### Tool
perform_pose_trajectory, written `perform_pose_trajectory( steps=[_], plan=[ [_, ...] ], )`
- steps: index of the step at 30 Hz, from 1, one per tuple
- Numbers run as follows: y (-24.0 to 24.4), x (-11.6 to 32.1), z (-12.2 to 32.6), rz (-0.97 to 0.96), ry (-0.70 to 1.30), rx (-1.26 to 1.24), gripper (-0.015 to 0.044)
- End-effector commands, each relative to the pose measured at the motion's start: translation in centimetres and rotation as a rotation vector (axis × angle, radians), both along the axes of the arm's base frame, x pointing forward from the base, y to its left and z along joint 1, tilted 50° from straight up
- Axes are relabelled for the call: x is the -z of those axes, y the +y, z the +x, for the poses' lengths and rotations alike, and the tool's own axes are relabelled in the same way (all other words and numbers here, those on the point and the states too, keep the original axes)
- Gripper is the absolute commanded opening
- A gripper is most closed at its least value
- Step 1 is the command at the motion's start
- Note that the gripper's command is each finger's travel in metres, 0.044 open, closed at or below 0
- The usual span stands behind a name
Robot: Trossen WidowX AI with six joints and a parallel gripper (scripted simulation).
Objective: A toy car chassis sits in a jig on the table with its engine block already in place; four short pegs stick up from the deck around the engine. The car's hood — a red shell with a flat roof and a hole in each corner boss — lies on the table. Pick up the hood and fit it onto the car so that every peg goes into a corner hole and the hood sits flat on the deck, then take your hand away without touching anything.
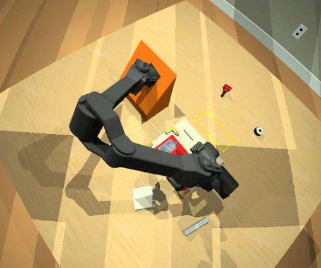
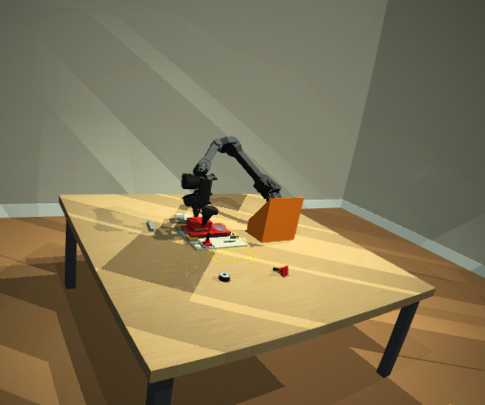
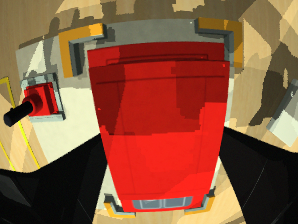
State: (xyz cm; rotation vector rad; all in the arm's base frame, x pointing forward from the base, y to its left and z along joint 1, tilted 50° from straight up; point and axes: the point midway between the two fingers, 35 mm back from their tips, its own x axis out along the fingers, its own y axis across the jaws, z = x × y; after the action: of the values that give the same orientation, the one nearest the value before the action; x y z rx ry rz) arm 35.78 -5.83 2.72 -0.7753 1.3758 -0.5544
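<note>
The red hood (image 2: 199,223) (image 3: 162,110) is between the two black fingers of my gripper (image 2: 200,220) (image 3: 161,135), which is shut on its sides. The hood is over the red chassis (image 1: 182,148) (image 2: 222,231) (image 3: 155,49) and roughly lined up with it. The chassis lies in the pale jig (image 1: 197,136) (image 2: 236,244) (image 3: 65,142) between its yellow corner brackets. A strip of chassis shows past the hood's far edge in the wrist view. The engine block, pegs and corner holes are hidden, so whether the hood sits flat cannot be told.
A red part with a black stem (image 2: 207,242) (image 3: 42,100) stands on the jig. An orange block (image 1: 159,63) (image 2: 284,220) is near the arm's base. Around are a white block (image 1: 143,198), a grey bar (image 1: 196,226) (image 2: 150,225), a wheel (image 1: 259,131) (image 2: 224,277) and another red-and-black part (image 1: 227,88) (image 2: 284,271).
</note>
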Motion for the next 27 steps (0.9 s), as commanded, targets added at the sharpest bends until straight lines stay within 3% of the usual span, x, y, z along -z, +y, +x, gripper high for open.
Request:
perform_pose_trajectory(
  steps=[1, 27],
  plan=[
    [0.04, -0.14, 0.07, 0.000, -0.006, 0.003, 0.0000],
    [-0.13, 0.01, -0.10, -0.006, -0.003, -0.004, 0.0000]
  ],
)
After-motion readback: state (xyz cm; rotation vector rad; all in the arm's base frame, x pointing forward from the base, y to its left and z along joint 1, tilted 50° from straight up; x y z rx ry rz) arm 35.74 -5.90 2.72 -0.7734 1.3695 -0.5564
